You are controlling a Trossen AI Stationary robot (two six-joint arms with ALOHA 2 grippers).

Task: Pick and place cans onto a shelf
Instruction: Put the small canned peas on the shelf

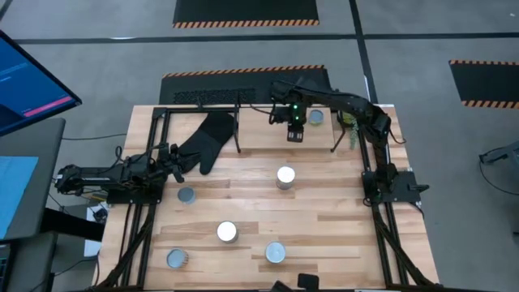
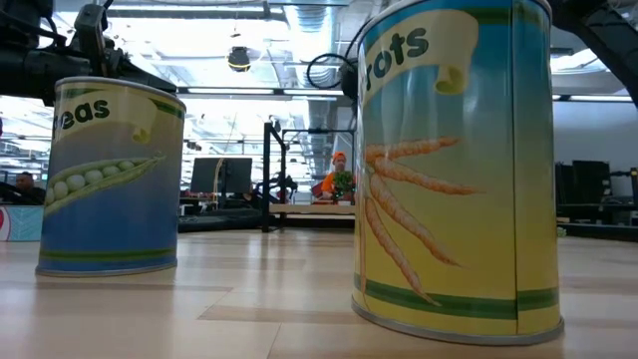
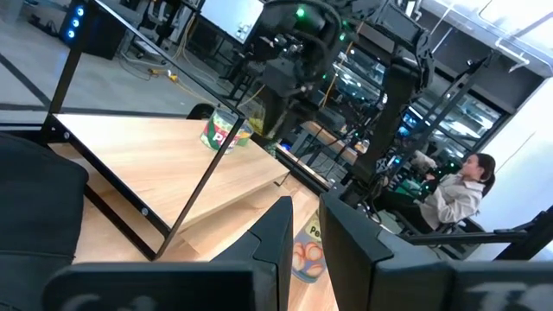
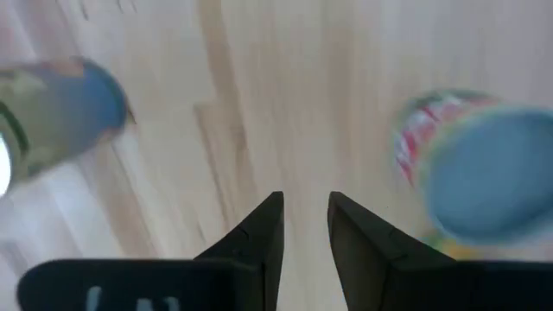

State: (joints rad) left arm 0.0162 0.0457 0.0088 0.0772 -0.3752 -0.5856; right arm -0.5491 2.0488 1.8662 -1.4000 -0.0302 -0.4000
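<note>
Nearest, on the desk (image 1: 324,211): five cans (image 1: 227,232) standing well apart, open board between them. Pea and carrot labels (image 2: 454,170) legible only from the low view. Leftward, by the oven mitt (image 1: 212,136): left end effector (image 1: 174,158), fingers slightly parted, empty. Farthest, over the shelf (image 1: 259,138): right end effector (image 4: 304,226) released, gripping nothing, just beside a sixth can (image 1: 316,118) near the shelf's right edge.

Plank bench (image 1: 324,219) carries five cans in the open: one near centre (image 1: 285,176), one twd left (image 1: 186,195), three along front edge (image 1: 227,232). Shelf (image 1: 259,134) at back w/ one can (image 1: 315,118) on its board; black oven mitt (image 1: 207,139) at shelf's left end.
</note>
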